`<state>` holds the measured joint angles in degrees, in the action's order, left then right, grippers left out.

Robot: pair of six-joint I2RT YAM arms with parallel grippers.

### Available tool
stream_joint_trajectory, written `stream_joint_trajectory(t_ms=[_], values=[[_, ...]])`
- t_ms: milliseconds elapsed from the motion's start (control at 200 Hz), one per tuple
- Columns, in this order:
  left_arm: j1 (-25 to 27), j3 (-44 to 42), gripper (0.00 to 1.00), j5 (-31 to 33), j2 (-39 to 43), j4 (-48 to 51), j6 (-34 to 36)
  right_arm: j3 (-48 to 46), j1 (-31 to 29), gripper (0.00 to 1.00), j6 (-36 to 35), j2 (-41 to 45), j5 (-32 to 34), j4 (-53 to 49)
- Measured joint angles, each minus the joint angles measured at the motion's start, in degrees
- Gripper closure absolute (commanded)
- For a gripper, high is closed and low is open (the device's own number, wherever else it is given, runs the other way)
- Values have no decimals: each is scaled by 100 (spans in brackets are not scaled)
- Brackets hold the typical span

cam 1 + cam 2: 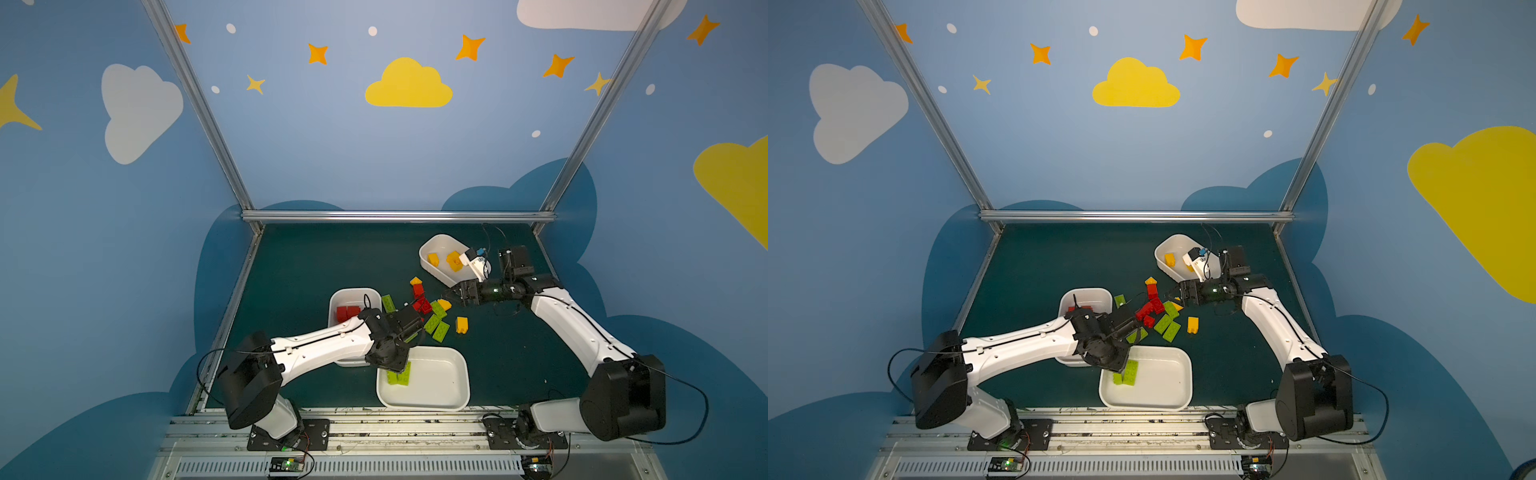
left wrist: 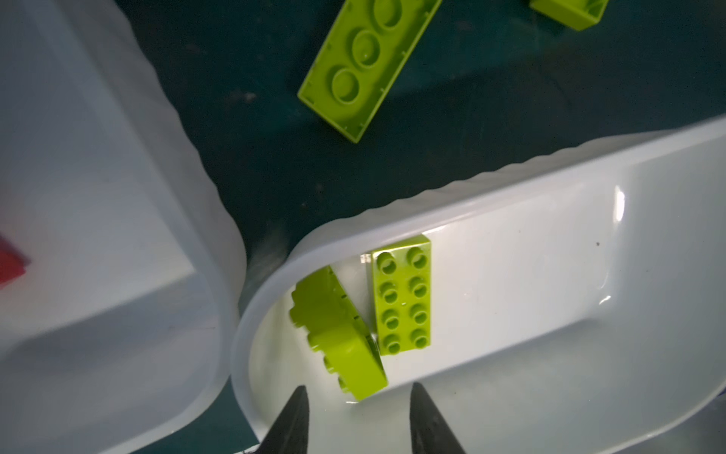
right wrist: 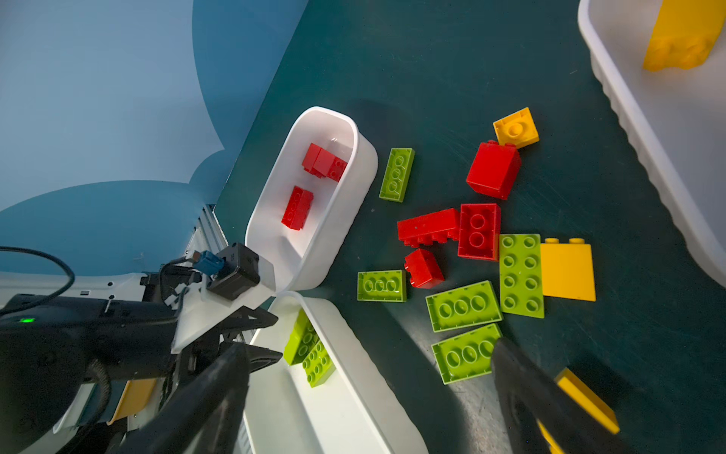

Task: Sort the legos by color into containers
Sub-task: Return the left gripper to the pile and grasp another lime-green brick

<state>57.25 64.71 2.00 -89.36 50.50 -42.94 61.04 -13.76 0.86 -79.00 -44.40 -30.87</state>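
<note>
In both top views you have three white tubs on the green mat (image 1: 316,257): the near tub (image 1: 451,376), the left tub (image 1: 354,292) and the far tub (image 1: 432,245). The far tub shows two yellow bricks (image 1: 433,259). Your left arm (image 1: 324,345) reaches over the near tub's left end. Your right gripper (image 1: 445,296) points left at the loose pile between the tubs.

In the left wrist view, two lime bricks lie in the near tub. The flat lime brick (image 2: 402,298) sits studs up, and its long axis runs straight away from the left gripper (image 2: 359,416) to the tub wall. The tipped lime brick (image 2: 338,338) rests on edge at an angle to it, and the two meet at the near end. Your left jaws stand partly spread and grip nothing.

In the right wrist view, count five loose lime bricks (image 3: 463,306), four of them underside up. There are also four loose red bricks (image 3: 478,232) and three loose yellow bricks (image 3: 567,271). The left tub holds at least two red bricks (image 3: 297,207). Your right jaws are spread wide and empty. One finger (image 3: 530,393) crosses a lime brick, and you cannot tell whether it touches.
</note>
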Motion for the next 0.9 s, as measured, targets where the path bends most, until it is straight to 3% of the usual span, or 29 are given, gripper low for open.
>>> stream_joint_trajectory(t_ms=[250, 410, 676, 896], values=[[-85, 981, 34, 345, -20, 529, -31, -48, 7, 6, 39, 98, 72, 103], [-446, 1757, 30, 518, -326, 555, 61, -125, 52, 6, 90, 184, 116, 223], [-1082, 2957, 30, 997, -1652, 518, 57, -245, 201, 6, 192, 317, 173, 299], [-1233, 4450, 29, 1596, -2986, 1080, -498, -247, 372, 6, 190, 317, 168, 354]])
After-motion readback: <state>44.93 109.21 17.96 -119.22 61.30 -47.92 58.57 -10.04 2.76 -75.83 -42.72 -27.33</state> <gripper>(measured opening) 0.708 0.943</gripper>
